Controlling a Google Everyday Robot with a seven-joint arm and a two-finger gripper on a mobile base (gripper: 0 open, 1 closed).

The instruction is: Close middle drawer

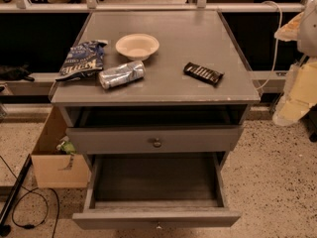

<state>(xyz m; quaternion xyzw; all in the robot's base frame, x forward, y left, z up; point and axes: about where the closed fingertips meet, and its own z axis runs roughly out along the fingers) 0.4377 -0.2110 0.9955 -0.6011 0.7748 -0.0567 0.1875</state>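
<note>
A grey cabinet [163, 90] stands in front of me. Its uppermost drawer [124, 139], with a round knob [157, 143], sticks out a little. The middle drawer [156, 182] below it is pulled far out and looks empty inside. Its flat front [114, 219] is near the bottom edge, with a small knob [158, 226]. The lowest drawer is hidden beneath it. My arm and gripper [298, 90] show as pale white and yellow shapes at the right edge, to the right of the cabinet top and well apart from the drawers.
On the cabinet top lie a blue chip bag [81, 59], a white bowl [137, 45], a crushed silver can [121, 75] and a dark candy bar [203, 73]. A cardboard box [54, 165] stands on the floor at left, with black cables [29, 207] beside it.
</note>
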